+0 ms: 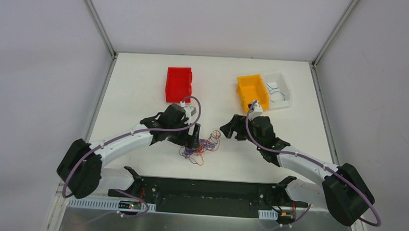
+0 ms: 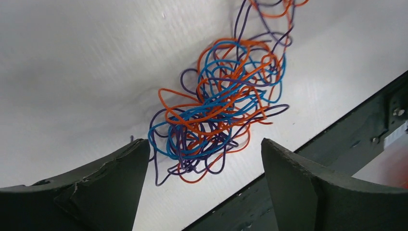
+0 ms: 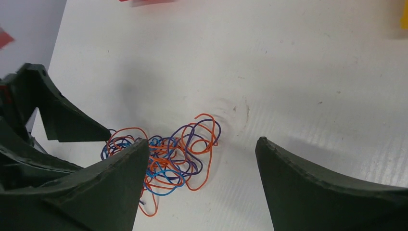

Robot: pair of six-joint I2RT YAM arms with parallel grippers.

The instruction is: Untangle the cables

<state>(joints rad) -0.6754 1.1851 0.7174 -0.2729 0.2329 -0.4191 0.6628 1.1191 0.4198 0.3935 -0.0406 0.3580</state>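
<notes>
The cables (image 1: 201,146) are a small knot of thin orange, blue and purple wires lying on the white table (image 1: 141,93) near its front edge. My left gripper (image 1: 192,139) hangs over the knot's left side. In the left wrist view the left gripper (image 2: 203,142) is open, and the lower loops of the cables (image 2: 221,106) lie on the table between and just beyond its fingertips, gripped by neither. My right gripper (image 1: 230,131) is to the right of the knot. It is open (image 3: 202,140), with the cables (image 3: 168,159) by its left finger and bare table by its right one.
A red bin (image 1: 179,84) stands at the back left. A yellow bin (image 1: 252,91) and a white tray (image 1: 288,95) holding a few blue wires stand at the back right. The black base rail (image 1: 205,195) runs along the front edge, close in front of the knot.
</notes>
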